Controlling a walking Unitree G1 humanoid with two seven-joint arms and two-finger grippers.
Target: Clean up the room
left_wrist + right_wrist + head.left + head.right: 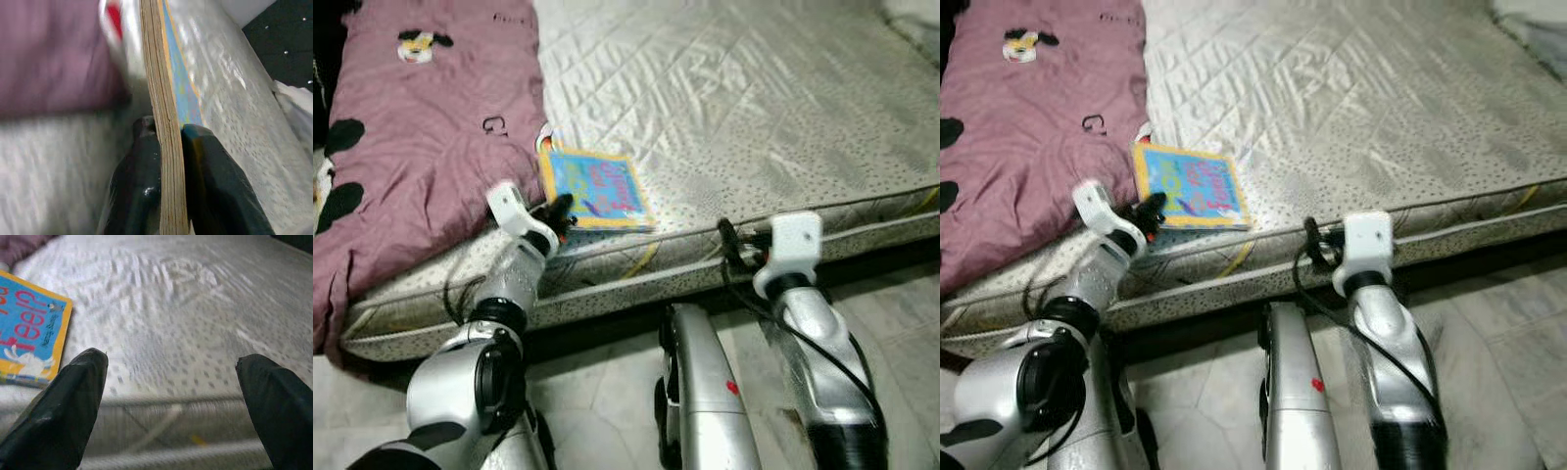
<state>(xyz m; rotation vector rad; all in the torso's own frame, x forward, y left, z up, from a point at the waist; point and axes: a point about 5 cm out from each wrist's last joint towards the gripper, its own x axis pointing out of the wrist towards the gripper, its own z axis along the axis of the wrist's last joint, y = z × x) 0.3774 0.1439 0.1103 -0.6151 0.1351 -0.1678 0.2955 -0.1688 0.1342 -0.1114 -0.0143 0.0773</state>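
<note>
A blue board book with a yellow border [595,189] lies near the front edge of the mattress [754,108], beside a mauve blanket [421,137]. My left gripper [562,213] is shut on the book's near corner. The left wrist view shows both black fingers [142,191] clamped on the thick page edge [166,147]. My right gripper [171,382] is open, hovering at the mattress edge to the right of the book [29,333], with nothing between its fingertips.
The mauve blanket covers the mattress's left part and hangs over its front edge. The mattress sits low on a pale tiled floor [901,304]. A white bundle [915,15] lies at the far right corner.
</note>
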